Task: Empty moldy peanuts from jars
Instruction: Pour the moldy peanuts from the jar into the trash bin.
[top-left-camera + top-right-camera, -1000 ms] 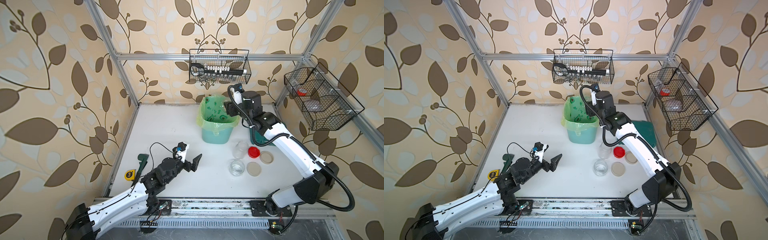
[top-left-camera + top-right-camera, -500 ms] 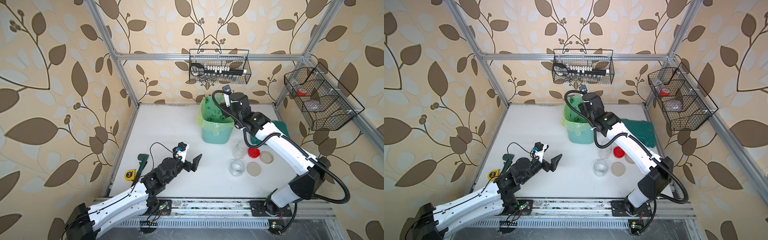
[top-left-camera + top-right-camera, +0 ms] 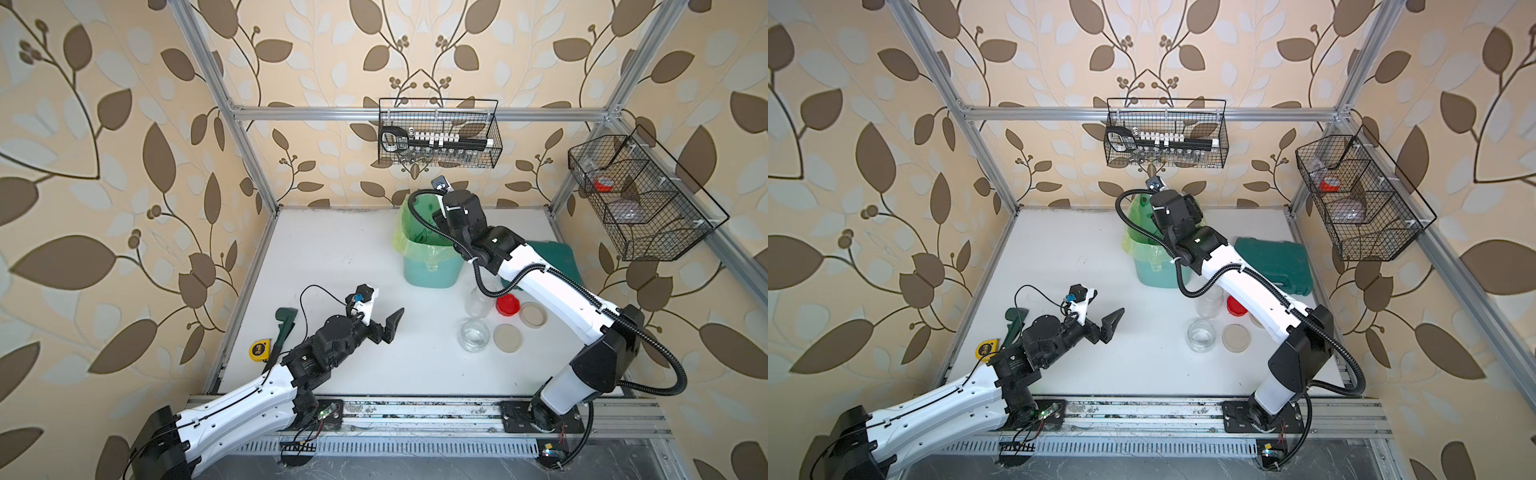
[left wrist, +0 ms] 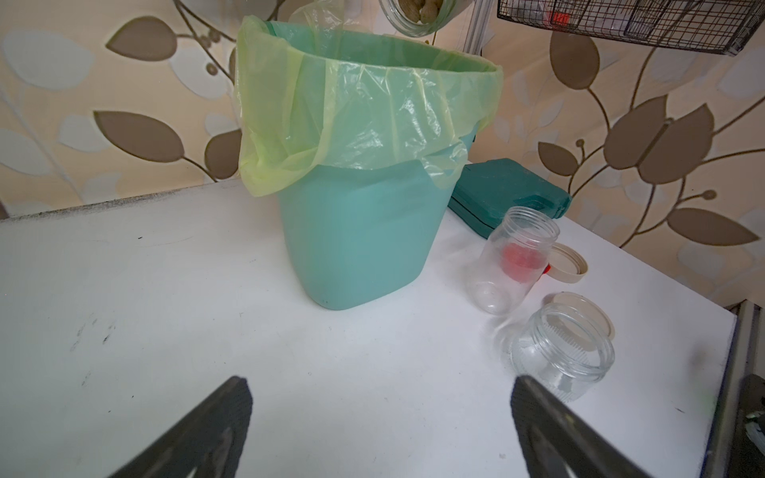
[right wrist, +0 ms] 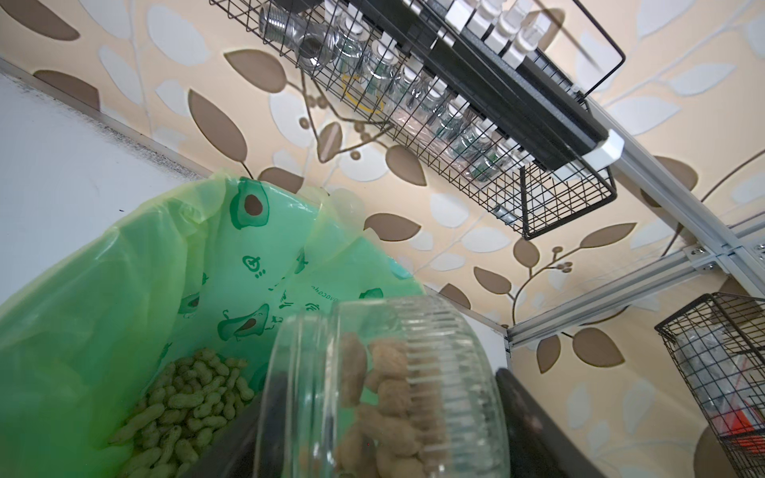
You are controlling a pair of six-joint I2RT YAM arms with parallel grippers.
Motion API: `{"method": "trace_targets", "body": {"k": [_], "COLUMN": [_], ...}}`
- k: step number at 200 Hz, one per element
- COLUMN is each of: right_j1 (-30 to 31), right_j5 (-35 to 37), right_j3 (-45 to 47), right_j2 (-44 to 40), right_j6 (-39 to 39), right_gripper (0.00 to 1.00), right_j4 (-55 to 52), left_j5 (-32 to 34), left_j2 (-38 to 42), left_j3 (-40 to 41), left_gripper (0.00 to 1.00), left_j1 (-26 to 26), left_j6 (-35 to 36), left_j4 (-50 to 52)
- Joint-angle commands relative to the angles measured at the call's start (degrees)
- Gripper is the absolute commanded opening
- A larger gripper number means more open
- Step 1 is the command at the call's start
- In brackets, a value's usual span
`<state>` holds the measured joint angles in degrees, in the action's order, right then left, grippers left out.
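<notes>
Checking the right arm first: the right claw (image 5: 385,409) is clamped on a squat glass jar, the held jar (image 5: 397,372), with a dark finger on each side. The held jar is tipped over the open green bin (image 3: 428,270), its mouth turned towards the bag (image 4: 364,107) lining the bin. Peanuts (image 5: 385,372) sit inside the glass. A heap (image 5: 186,401) of more peanuts lies at the bottom of the bag.

The left claw (image 4: 378,393) hangs low over the white table (image 3: 332,257), fingers wide apart, holding nothing.

Two jars stand empty and uncapped on the table. The tall jar (image 3: 478,301) is just beside the bin and the low jar (image 3: 473,334) is nearer the front edge. A red lid (image 3: 508,305) lies next to the tall jar. One beige lid (image 3: 508,337) lies beside the low jar, and a second (image 3: 533,314) lies by the red lid. A green case (image 3: 1275,266) lies flat towards the right wall.
</notes>
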<state>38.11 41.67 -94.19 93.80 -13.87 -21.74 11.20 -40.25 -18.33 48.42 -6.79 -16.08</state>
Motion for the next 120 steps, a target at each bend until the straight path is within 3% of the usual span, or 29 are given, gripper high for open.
{"method": "trace_targets", "body": {"k": [1, 82, 120], "right_j1": [0.24, 1.32, 2.32], "right_j5": [3.24, 8.98, 7.93], "right_j3": [-1.33, -2.14, -0.12], "right_j2": [-0.18, 2.72, 2.32], "right_j6": [-1.68, -7.28, -8.24], "right_gripper": [0.00, 0.00, 0.00], "right_j4": [3.37, 4.98, 7.35], "left_j5": [0.86, 1.10, 1.20], "left_j2": [0.17, 0.35, 0.35], "left_j3": [-0.64, -0.62, -0.67], "left_gripper": [0.99, 0.99, 0.99], "left_j1": [0.19, 0.18, 0.18], "left_j6": [-0.29, -0.05, 0.06], "left_j4": [-2.01, -2.02, -2.11]}}
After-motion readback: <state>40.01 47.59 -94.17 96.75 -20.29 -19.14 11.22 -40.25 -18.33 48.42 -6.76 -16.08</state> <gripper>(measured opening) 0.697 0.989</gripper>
